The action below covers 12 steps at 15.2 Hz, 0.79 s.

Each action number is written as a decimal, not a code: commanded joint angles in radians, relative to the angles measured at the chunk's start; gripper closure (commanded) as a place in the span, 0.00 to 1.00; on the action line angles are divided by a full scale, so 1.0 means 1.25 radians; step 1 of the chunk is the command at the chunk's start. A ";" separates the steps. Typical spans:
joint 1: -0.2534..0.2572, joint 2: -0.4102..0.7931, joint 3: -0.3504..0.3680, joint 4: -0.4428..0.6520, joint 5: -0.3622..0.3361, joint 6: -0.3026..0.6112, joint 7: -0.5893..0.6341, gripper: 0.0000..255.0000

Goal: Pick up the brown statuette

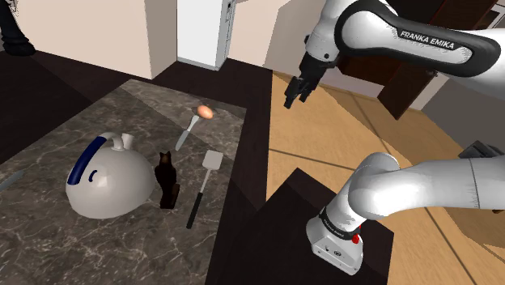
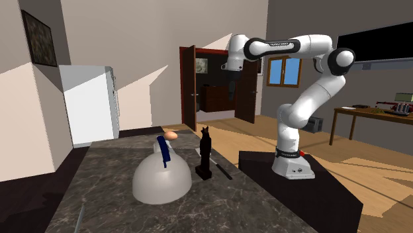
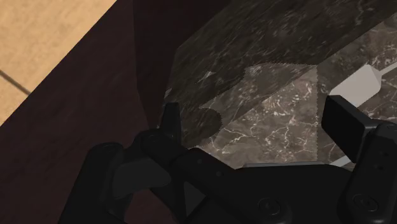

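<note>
- None of the lifting is done. Nearest me, above the dark stand (image 1: 291, 202), the arm is raised and the gripper (image 1: 295, 87) hangs high in the air. Its two fingers (image 3: 345, 118) are spread apart with nothing between them.
- Past those fingers, the wrist view takes in the edge of the marble counter (image 3: 273, 127) — so I'd say the hand is off to the counter's side rather than over the figure.
- Farther out on that counter stands the statuette (image 1: 167, 180), a dark, almost black cat-like figure, upright on its base and untouched.
- It is well apart from the gripper: much lower, and toward the shoulder view's left. In the second exterior view it is below the gripper and a little to the left.
- A spatula (image 1: 213, 161) lies near it on the arm's side, and a white domed vessel (image 1: 109, 186) sits just beside it on the far side.
- By my reckoning everything is left to do — cross over, come down, close on the figure, lift.
</note>
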<state>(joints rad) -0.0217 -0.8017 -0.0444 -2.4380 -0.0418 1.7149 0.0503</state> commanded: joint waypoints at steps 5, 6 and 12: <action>0.039 0.005 0.056 -0.034 0.040 0.077 0.041 0.00; 0.049 0.008 0.071 -0.041 0.049 0.097 0.051 0.00; 0.104 0.047 0.160 -0.065 0.096 0.220 0.113 0.00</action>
<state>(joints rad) 0.0951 -0.7495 0.1332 -2.5214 0.0667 1.9708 0.1742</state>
